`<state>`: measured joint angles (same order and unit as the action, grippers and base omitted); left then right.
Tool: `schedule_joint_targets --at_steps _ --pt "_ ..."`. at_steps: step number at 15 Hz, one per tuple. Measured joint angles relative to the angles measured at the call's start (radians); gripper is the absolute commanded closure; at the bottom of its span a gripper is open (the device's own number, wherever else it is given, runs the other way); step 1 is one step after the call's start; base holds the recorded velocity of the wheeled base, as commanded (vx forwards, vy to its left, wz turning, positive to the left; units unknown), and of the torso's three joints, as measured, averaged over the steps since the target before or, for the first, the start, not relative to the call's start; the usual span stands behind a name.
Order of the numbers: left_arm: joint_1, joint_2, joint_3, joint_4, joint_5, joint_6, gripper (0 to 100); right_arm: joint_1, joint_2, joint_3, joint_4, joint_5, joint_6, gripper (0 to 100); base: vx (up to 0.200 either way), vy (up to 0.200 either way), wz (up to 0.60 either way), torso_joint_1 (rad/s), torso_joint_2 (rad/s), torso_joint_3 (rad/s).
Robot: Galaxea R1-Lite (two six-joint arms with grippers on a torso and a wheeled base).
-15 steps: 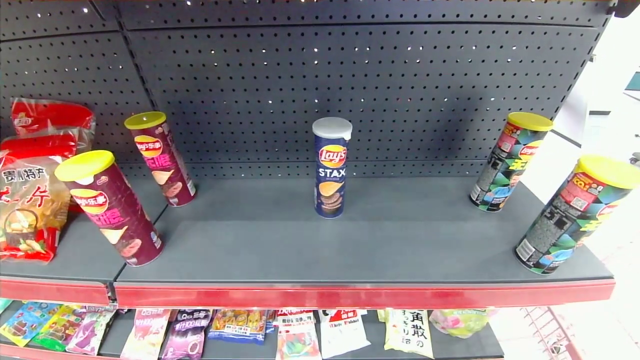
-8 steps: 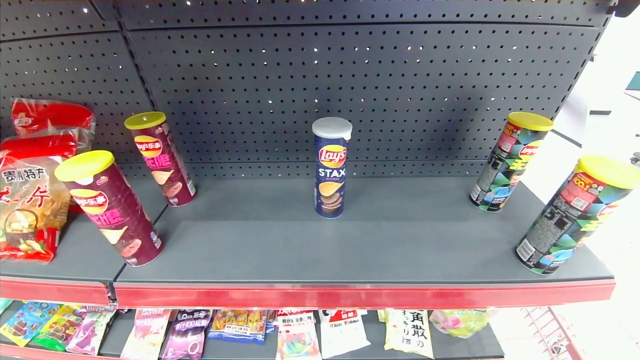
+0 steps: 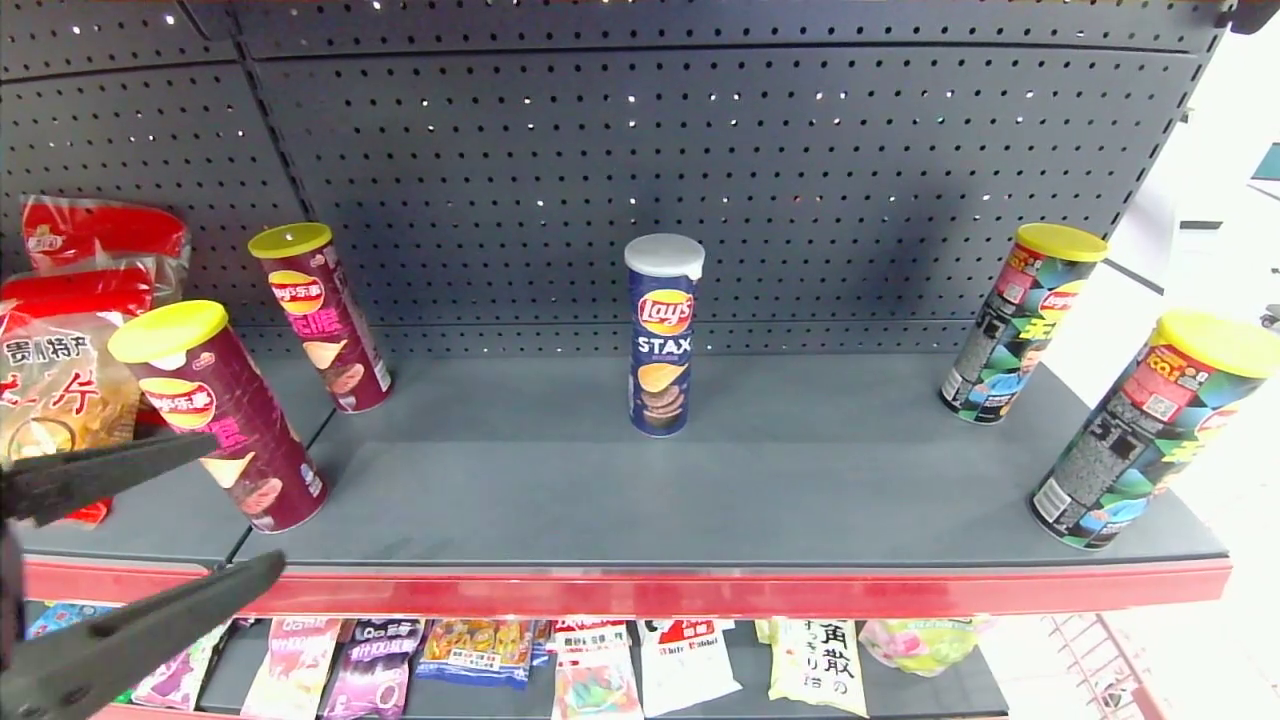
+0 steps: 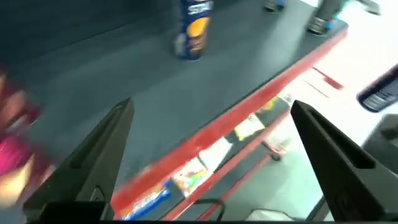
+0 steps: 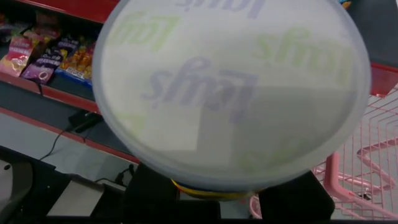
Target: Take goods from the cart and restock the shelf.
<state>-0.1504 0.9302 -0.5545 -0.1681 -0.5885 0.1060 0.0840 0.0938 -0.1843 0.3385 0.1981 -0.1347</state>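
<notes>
Right tool (image 5: 217,198) clamps chip can (image 5: 211,186) near pink wire cart (image 5: 348,180). Round translucent lid (image 5: 230,87) hides most of can body. Left tool (image 3: 248,502), black tapered fingers spread wide, newly risen before shelf (image 3: 700,480), partly covers maroon cylinder (image 3: 245,440). Farther back, blue can (image 3: 662,335) upright, unmoved.

A chip can (image 3: 662,335) stands mid-back on the shelf (image 3: 700,500). Two left cans (image 3: 215,415) and two right cans (image 3: 1020,322) flank it, each pair one behind the other. Snack bags (image 3: 60,400) sit farthest left.
</notes>
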Motion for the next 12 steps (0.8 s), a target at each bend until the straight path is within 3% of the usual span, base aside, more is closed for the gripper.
schedule_joint_targets --at_steps 4,6,9,12 --pt "-0.121 0.41 -0.096 -0.274 -0.056 0.039 0 0.0 0.0 0.0 0.0 -0.001 0.016 100 0.0 0.0 0.0 0.0 0.0 0.0" --pt "-0.161 0.611 -0.209 -0.363 -0.052 0.065 0 0.0 0.0 0.0 0.0 -0.002 0.02 100 0.0 0.0 0.0 0.0 0.0 0.0" --pt "-0.195 0.846 -0.422 -0.427 -0.044 0.106 0 0.0 0.001 0.0 0.0 -0.003 0.042 100 0.0 0.0 0.0 0.0 0.0 0.0" --pt "-0.22 0.979 -0.557 -0.439 -0.047 0.116 0 0.0 0.001 0.001 0.0 -0.006 0.049 100 0.0 0.0 0.0 0.0 0.0 0.0"
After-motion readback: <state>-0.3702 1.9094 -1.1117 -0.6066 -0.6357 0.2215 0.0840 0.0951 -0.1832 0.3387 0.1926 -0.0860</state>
